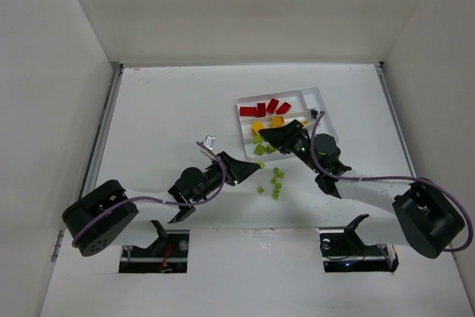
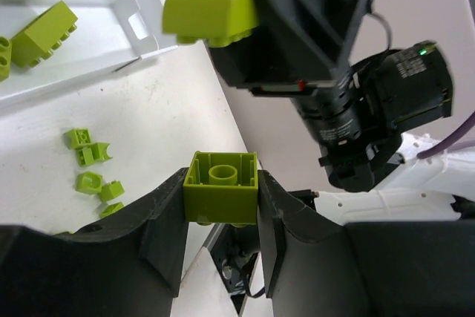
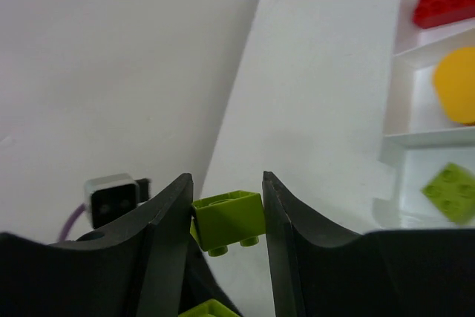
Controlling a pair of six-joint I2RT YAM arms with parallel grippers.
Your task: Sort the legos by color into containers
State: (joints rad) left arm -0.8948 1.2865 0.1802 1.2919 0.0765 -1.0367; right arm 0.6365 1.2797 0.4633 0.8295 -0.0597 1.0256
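the left fingers were clamped on a lime brick, one finger against each side and its hollow underside turned toward the wrist camera. from above, that brick sat just off the near left corner of the tray, between the tray and a scatter of loose lime cubes on the table. it was held clear of the table.

the right fingers gripped a second lime brick the same way, its studs pointing down in the right wrist view. from above, these fingers hung over the near left part of the tray. in the left wrist view the second brick showed high up, beside the tray's corner and well above the first brick.

in the tray, red bricks lay in the far slot, yellow bricks in the middle slot and lime bricks in the near slot. the loose cubes lay close together near the tray, between the two arms, some touching one another.
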